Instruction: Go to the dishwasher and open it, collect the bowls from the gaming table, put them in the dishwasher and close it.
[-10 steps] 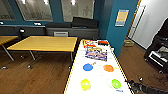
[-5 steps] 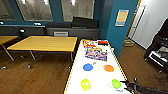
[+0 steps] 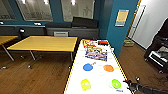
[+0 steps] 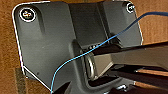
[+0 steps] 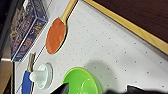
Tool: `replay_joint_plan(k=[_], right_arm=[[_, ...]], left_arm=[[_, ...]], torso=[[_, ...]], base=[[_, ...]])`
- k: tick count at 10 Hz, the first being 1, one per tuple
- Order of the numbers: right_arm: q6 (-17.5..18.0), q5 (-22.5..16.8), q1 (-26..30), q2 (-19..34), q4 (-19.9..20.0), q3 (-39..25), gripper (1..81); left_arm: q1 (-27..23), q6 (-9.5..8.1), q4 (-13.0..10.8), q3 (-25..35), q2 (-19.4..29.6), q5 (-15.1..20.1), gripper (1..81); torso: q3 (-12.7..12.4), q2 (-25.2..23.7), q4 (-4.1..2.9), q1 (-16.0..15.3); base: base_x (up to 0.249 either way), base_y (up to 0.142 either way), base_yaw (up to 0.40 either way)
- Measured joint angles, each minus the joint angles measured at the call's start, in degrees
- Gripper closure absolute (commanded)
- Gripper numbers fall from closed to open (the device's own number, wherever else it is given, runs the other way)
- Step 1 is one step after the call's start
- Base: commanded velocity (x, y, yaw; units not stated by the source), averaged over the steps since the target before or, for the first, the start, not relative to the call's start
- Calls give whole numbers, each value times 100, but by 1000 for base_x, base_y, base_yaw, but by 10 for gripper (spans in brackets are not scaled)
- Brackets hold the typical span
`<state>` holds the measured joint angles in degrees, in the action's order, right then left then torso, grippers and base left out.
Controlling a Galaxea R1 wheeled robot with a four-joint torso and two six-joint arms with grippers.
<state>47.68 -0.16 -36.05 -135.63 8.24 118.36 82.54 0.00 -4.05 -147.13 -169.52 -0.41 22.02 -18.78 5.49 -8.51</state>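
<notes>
- Firstly, wooden-topped table (image 3: 45,43): stood at the left, apart from the task's things; judged no part of the job.
- Left gripper: hung over brown floor, idle by the look of it; could not tell whether wide or narrow.
- Gaming table (image 3: 75,67): ran away from the camera, glossy white top inside a yellow rim; served as the collecting place, so faced end-on.
- Yellow bowl (image 3: 85,84): sat upright near the table's near end, left of centre, well apart from the green one; not yet collected.
- Blue paddle (image 3: 87,67): lay flat farther up the top, handle pointing away; seemingly play gear, not a bowl.
- Game boxes (image 3: 96,53): lay flat beyond the paddles, toward the far end; clear of the reach.
- Orange paddle (image 3: 108,68): lay flat level with the blue one, wooden handle plain in the right wrist view; likewise no bowl.
- Green bowl (image 3: 116,83): sat upright near the right rim at the near end, hollow up; nearest the right arm, hence judged the first pick.
- Right gripper (image 3: 129,85): hovered just beside the green bowl, spread wide with a dark tip either side of it in the wrist view; held nothing, apparently lined up to take the bowl by its rim.
</notes>
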Motion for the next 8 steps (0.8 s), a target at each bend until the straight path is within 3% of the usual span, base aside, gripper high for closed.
replay_joint_plan(k=[8], right_arm=[[98, 60, -111, -260, 7, 383, 10]], left_arm=[[-2, 0, 0, 0, 0, 1, 10]], torso=[[0, 0, 0, 0]], base=[[0, 0, 0]])
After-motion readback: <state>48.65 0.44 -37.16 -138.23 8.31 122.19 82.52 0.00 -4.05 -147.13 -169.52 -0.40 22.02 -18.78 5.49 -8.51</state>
